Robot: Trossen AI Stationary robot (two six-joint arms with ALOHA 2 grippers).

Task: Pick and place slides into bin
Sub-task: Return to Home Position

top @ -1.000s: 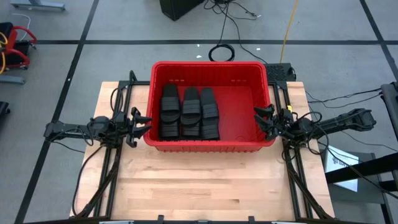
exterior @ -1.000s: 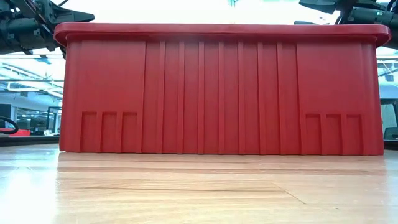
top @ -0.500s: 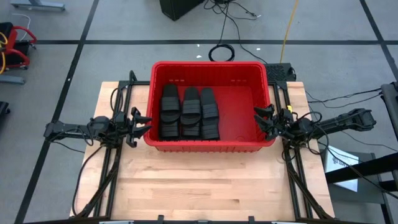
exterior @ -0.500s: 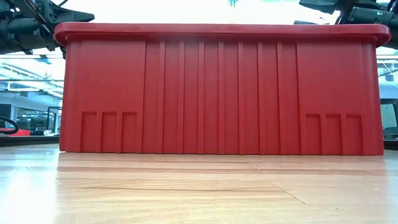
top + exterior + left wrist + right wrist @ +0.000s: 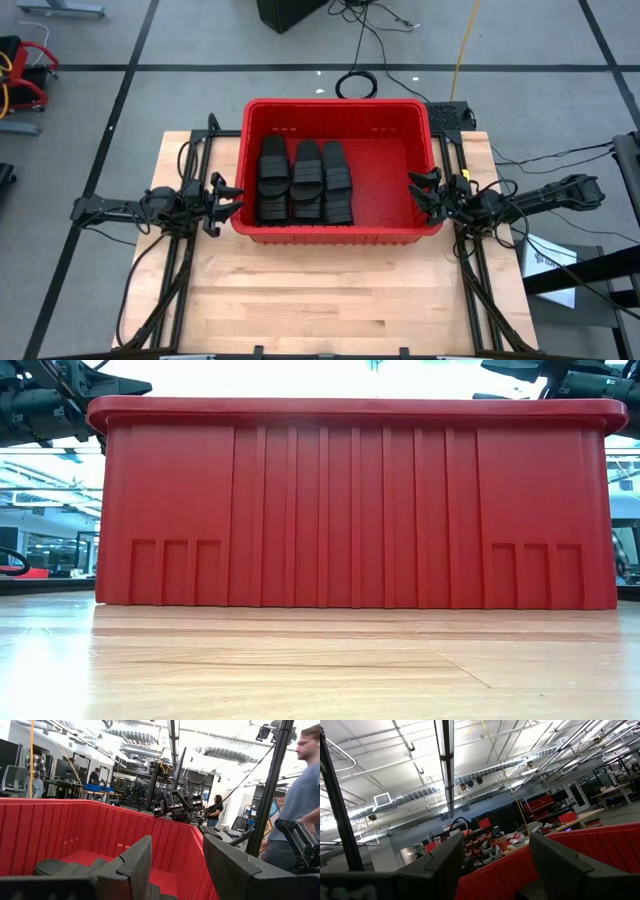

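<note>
Table (image 5: 330, 290): bare pale wood at the near edge, no slide on it.
Bin (image 5: 337, 103): red, farther back at mid-table, upright.
Slides (image 5: 305, 185): black, inside the bin, three rows side by side in its left half; count per row unclear.
Left gripper (image 5: 232, 200): just outside the bin's left wall, fingers half open, empty.
Right gripper (image 5: 420, 195): at the bin's right rim, tips just over it, fingers half open, empty.
Person (image 5: 297, 805): beyond the table, seen from the left wrist.
Homing, as judged: lift the right gripper clear of the rim before drawing back; keep both pairs of fingers apart; retreat slowly, no brushing the wall.
Against a second ago: no visible shift in arms, bin or slides.
</note>
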